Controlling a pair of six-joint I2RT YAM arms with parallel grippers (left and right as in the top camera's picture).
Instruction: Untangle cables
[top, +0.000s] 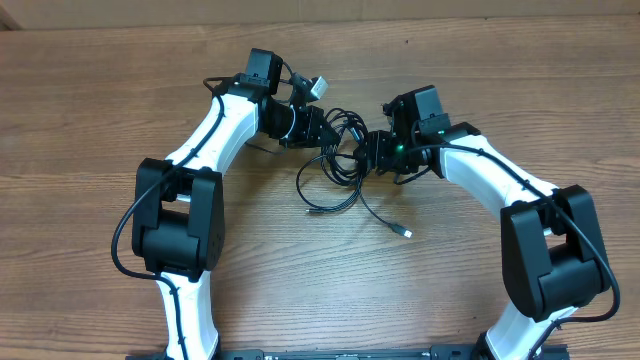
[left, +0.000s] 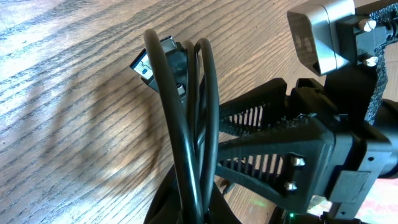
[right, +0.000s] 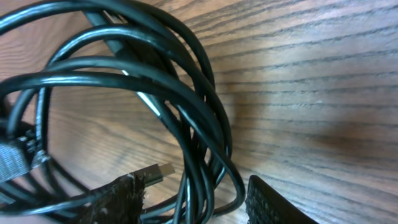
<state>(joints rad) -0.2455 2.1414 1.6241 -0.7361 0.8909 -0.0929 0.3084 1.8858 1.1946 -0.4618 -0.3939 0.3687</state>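
The cables (top: 335, 165) are thin black cords bunched in loops on the wooden table between my two grippers. One loose end with a silvery plug (top: 406, 233) trails toward the front. My left gripper (top: 322, 130) is at the left side of the bunch. In the left wrist view it (left: 193, 214) is shut on several strands (left: 186, 124) that rise to a plug (left: 149, 65). My right gripper (top: 372, 152) is at the right side. In the right wrist view its fingers (right: 196, 202) stand apart around a bundle of loops (right: 186, 93), with a plug (right: 163, 170) by the left finger.
The right gripper's black body (left: 298, 143) and its silvery camera (left: 320, 34) fill the right of the left wrist view, very close. A second plug end (top: 312, 210) lies in front of the bunch. A brown cardboard wall (top: 400, 8) runs along the back of the table.
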